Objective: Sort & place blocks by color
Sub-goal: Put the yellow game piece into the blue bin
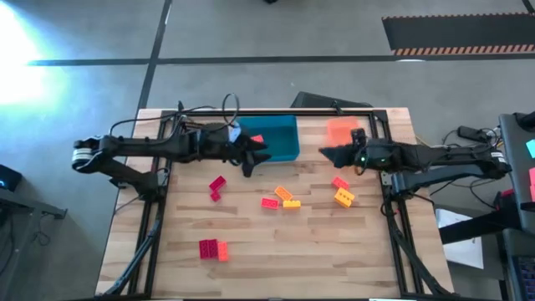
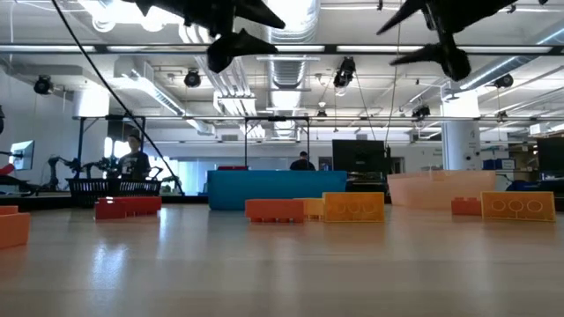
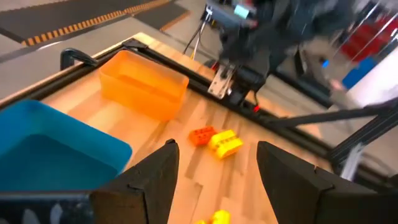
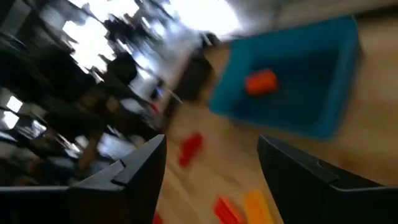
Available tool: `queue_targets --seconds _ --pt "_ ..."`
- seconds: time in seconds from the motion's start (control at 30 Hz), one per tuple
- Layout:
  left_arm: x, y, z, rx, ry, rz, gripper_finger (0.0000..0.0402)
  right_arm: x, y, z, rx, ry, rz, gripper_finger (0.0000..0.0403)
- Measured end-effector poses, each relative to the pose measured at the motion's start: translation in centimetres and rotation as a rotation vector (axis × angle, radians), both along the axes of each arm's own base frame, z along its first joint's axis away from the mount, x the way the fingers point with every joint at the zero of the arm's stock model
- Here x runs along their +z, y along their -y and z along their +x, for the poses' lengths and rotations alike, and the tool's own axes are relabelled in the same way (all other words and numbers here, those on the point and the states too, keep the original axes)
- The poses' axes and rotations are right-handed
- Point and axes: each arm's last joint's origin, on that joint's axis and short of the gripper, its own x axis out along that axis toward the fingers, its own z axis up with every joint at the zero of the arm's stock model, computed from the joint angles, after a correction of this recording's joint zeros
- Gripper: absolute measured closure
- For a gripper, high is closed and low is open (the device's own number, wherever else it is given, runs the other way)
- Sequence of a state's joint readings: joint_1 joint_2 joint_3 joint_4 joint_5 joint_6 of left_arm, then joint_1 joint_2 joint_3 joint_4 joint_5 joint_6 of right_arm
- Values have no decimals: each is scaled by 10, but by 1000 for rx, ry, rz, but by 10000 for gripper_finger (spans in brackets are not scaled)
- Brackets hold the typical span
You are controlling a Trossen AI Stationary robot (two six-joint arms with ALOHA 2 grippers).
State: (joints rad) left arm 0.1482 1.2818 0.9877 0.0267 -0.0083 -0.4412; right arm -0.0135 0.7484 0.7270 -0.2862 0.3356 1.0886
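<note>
Several small studded blocks lie loose on the wooden table: a red pair [image 1: 217, 186], a red, orange and yellow cluster [image 1: 281, 199], a red one [image 1: 339, 182] beside a yellow-orange one [image 1: 343, 197], and a red and orange pair [image 1: 212, 248]. One red-orange block [image 1: 257, 140] lies inside the blue tray [image 1: 280, 149]; it also shows in the right wrist view [image 4: 260, 81]. My left gripper [image 1: 251, 156] hangs open and empty above the table at the blue tray's near left corner. My right gripper [image 1: 326, 153] hangs open and empty just in front of the orange tray [image 1: 341, 130].
The blue tray and the orange tray stand side by side at the table's far edge. A black metal frame [image 1: 393, 192] runs along the table's sides. In the low view both grippers [image 2: 233, 31] [image 2: 445, 40] hang high above the blocks. People show in the room behind.
</note>
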Motion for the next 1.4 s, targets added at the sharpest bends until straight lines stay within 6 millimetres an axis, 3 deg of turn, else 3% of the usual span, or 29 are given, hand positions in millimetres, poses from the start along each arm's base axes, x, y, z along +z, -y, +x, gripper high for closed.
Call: queue_targets --seconds 0.27,0.4,1.03,1.4 --pt "-11 1 -11 30 64 -37 201 -25 -10 -24 30 -718 459 161" --pt "-11 0 -10 40 77 -32 201 -43 -14 -27 90 -919 551 161" --pt "-11 -1 -10 64 72 -26 201 -105 -11 8 154 -1158 389 161" --pt "-15 0 -11 65 61 -28 201 -121 -11 18 206 -1217 376 161"
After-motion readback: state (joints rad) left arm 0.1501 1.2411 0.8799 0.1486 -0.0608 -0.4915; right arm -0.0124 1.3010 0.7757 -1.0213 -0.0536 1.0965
